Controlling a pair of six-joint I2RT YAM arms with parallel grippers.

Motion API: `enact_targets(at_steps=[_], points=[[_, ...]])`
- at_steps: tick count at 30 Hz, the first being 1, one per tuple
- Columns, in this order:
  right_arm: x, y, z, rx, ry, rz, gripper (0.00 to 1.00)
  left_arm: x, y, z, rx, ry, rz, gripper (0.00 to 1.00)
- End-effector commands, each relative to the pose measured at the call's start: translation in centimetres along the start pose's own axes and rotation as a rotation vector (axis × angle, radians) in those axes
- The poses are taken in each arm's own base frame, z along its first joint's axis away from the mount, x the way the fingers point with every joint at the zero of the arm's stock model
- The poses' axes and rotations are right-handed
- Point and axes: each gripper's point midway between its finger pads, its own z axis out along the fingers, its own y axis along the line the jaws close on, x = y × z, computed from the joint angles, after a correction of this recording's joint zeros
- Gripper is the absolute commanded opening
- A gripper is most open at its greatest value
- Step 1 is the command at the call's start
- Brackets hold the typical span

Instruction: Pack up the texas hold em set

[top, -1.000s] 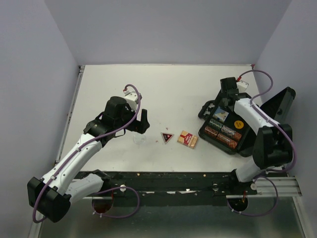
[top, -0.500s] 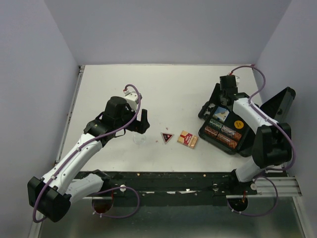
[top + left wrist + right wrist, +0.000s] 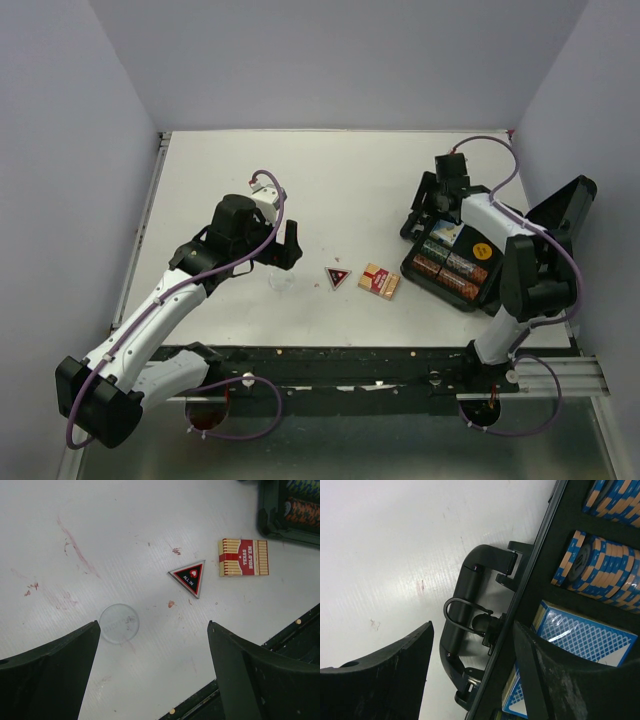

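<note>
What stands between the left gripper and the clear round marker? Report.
Nothing visible: the open left gripper hovers over the clear round marker; the red-black triangular marker and red card box lie off to one side.

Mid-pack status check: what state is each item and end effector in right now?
Case: open, lid up.
Blue card box: seated in case.
Red card box: flat on table, outside case.
Triangular marker: flat on table, unpacked.
Clear marker: flat on table, unpacked.
Left end effector: open, holding nothing.
Right end effector: open, at case handle.
</note>
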Motion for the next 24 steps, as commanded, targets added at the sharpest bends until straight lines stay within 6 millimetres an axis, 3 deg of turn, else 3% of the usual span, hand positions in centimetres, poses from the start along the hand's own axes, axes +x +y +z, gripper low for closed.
enact_targets(at_steps=[1,6,10,12,16,20,24], points=[[1.3,-1.7,0.9,0.131,0.058,-0.013,0.73,-0.1,-0.1,0.2,0.012,-0.004,-0.008,0.96],[3.0,-4.6,1.0,0.274,0.081,-0.008,0.74,0.0,-0.1,0.2,0.011,-0.002,-0.009,0.96],[4.8,-5.3,1.6,0.290,0.111,-0.016,0.77,0.0,-0.1,0.2,0.013,0.000,-0.009,0.96],[5.0,-5.0,1.9,0.264,0.112,-0.021,0.84,0.1,-0.1,0.3,0.014,0.001,-0.009,0.96],[3.2,-2.9,1.4,0.167,0.089,-0.029,0.94,0.0,-0.1,0.3,0.012,0.003,-0.010,0.96],[0.6,-1.0,-0.2,0.088,0.047,-0.040,0.96,0.1,0.0,0.3,0.009,0.004,-0.008,0.96],[-1.4,-0.3,-2.2,0.058,-0.004,-0.038,0.97,0.1,0.1,0.3,0.003,-0.001,-0.008,0.96]])
